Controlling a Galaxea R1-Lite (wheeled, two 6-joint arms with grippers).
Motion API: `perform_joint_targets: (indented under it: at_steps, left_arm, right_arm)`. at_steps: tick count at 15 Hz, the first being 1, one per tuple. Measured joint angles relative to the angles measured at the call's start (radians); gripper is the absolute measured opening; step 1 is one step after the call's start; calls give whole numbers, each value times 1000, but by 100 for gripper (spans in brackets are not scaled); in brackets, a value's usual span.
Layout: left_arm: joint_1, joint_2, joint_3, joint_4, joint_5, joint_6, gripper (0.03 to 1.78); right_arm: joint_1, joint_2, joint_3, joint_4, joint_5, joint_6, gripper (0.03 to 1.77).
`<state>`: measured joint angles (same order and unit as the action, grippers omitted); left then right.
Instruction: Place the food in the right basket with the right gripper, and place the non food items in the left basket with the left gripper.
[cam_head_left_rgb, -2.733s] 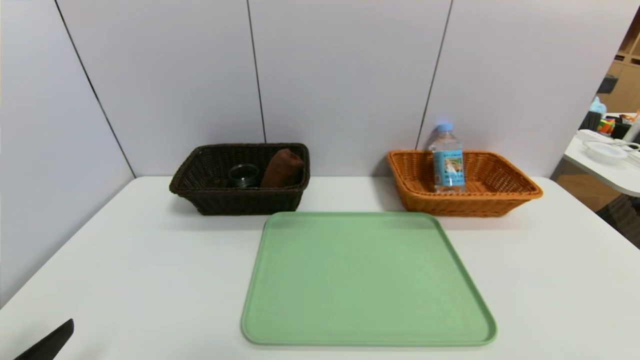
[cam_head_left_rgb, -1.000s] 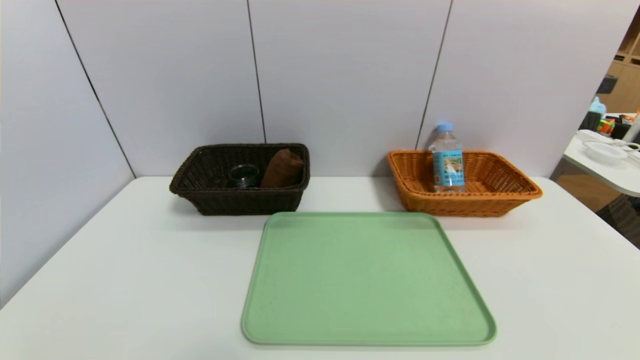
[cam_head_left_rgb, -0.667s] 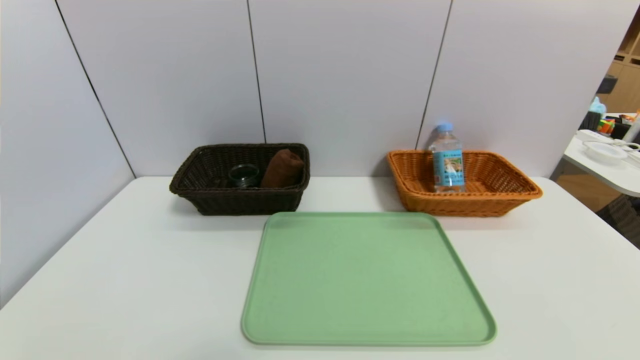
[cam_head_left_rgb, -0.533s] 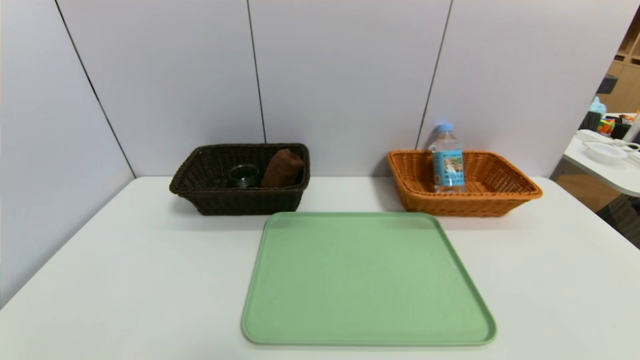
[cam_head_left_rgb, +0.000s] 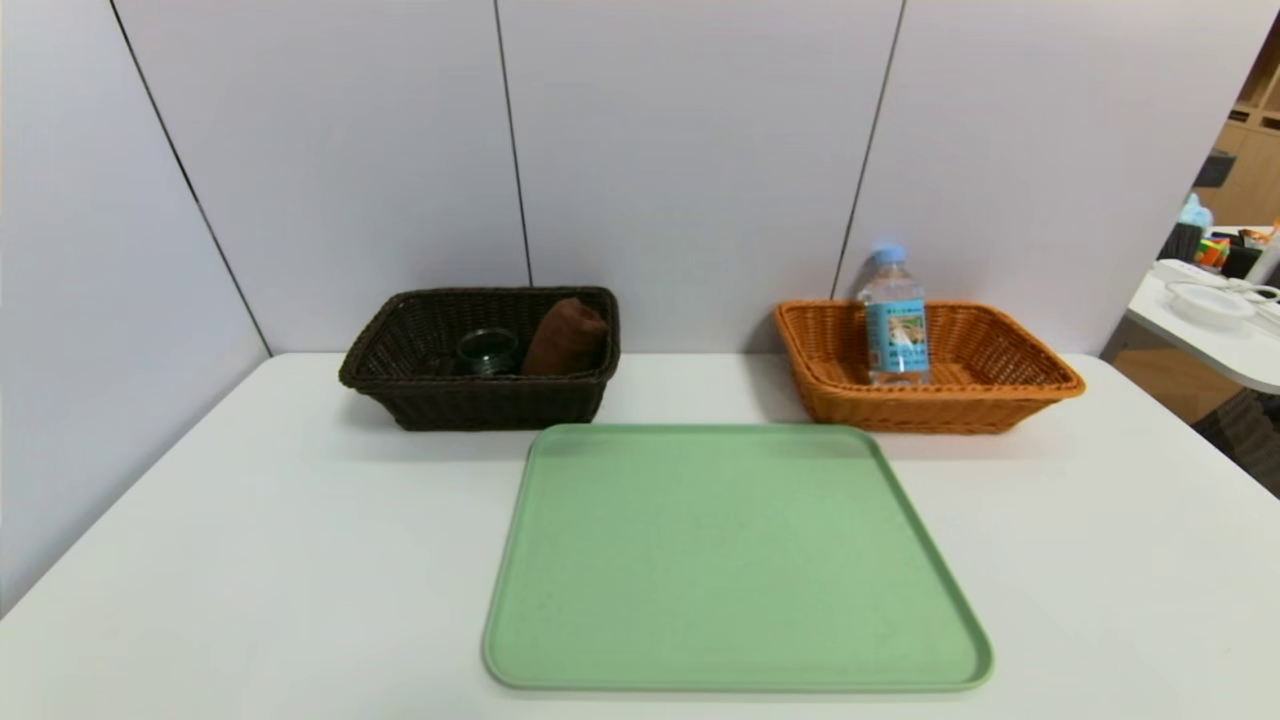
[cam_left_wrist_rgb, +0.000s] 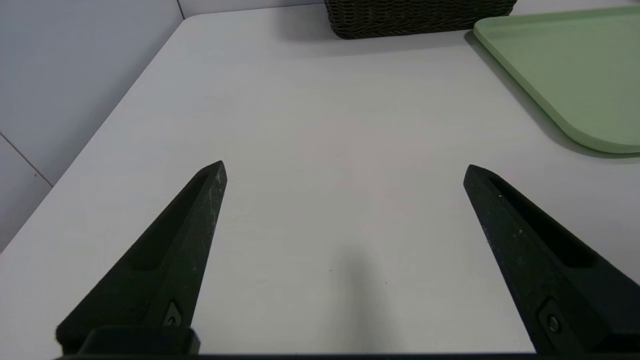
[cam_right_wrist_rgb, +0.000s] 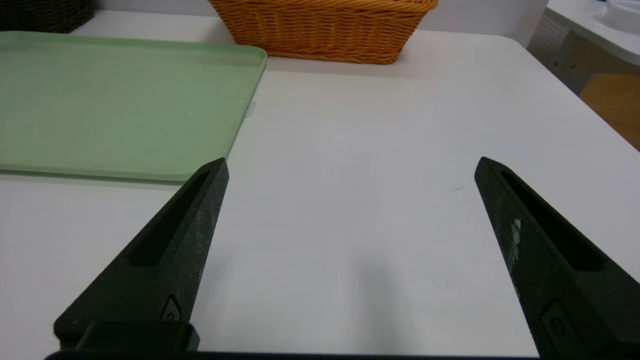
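Note:
The dark brown left basket (cam_head_left_rgb: 400, 392) at the back of the table holds a dark round cup (cam_head_left_rgb: 487, 350) and a brown rolled cloth (cam_head_left_rgb: 565, 335). A water bottle (cam_head_left_rgb: 895, 318) with a blue cap stands upright in the orange right basket (cam_head_left_rgb: 1010, 400). Neither gripper shows in the head view. My left gripper (cam_left_wrist_rgb: 344, 170) hangs open over bare table near the front left, with nothing between its fingers. My right gripper (cam_right_wrist_rgb: 351, 165) hangs open over bare table near the front right, also with nothing in it.
A green tray (cam_head_left_rgb: 735, 560) lies in the middle of the white table (cam_head_left_rgb: 250, 560), in front of both baskets, with nothing on it. Grey wall panels close off the back and left. A second table (cam_head_left_rgb: 1215, 330) with clutter stands beyond the right edge.
The tip of the left gripper, seen at the head view's bottom left corner in the earliest frame, has withdrawn out of that view. My right gripper has moved down. Nothing else has moved.

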<state>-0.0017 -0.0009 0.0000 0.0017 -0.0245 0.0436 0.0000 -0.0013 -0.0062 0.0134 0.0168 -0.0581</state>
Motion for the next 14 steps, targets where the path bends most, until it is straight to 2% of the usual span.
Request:
perform_joint_targets:
  at_steps: [14]
  left_arm:
    - [0,0,0,0,0,-1,169]
  right_arm:
    - [0,0,-1,13,-10,0,170]
